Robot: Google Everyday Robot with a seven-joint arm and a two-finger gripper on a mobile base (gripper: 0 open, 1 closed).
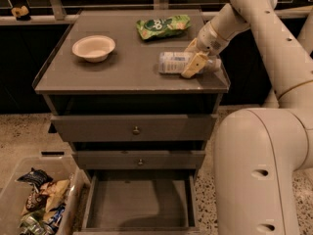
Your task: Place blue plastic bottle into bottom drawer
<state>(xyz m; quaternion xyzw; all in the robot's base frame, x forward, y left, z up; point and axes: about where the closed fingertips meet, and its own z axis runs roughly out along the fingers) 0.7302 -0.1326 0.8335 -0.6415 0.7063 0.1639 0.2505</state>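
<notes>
The blue plastic bottle (171,62) lies on its side at the right of the grey cabinet top (112,72), cap toward the right edge. My gripper (189,61) reaches down from the right and straddles the bottle's right half, one finger (194,65) across its near side and the other behind it. The fingers look closed on the bottle, which still rests on the top. The bottom drawer (139,199) is pulled out at the foot of the cabinet, with a bare grey floor.
A white bowl (93,47) sits at the top's left and a green snack bag (162,26) at its back. Two upper drawers with brass knobs (136,129) are closed. A clear bin of snacks (34,204) stands at the lower left. My arm's body (259,170) fills the right.
</notes>
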